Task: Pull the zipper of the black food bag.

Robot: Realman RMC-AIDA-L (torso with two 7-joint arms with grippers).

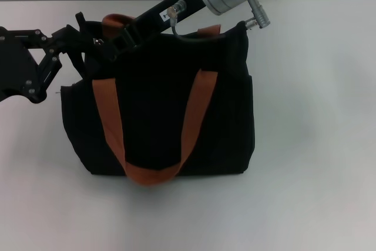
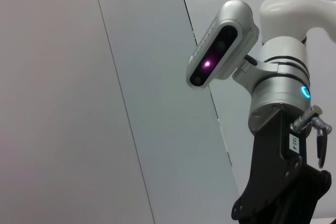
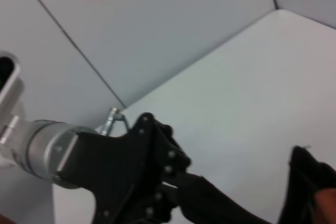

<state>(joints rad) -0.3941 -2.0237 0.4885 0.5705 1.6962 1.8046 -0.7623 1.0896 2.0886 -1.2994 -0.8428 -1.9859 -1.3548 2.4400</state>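
Observation:
The black food bag (image 1: 158, 116) stands upright mid-table, with orange-brown straps (image 1: 194, 116) hanging down its front. From the left, my left gripper (image 1: 82, 42) is shut on the bag's upper left corner. The right wrist view shows it (image 3: 170, 182) pinching black fabric, and more of the bag (image 3: 310, 182) off to one side. My right gripper (image 1: 120, 39) reaches down from the upper right to the left end of the bag's top, close to the left gripper. Dark fabric and the rear strap surround its tip. The zipper is hidden in every view.
The bag rests on a white table (image 1: 317, 145), with a grey panelled wall behind. Bare tabletop lies to the right of the bag and in front of it. In the left wrist view I see only the right arm's wrist (image 2: 278, 93) against the wall.

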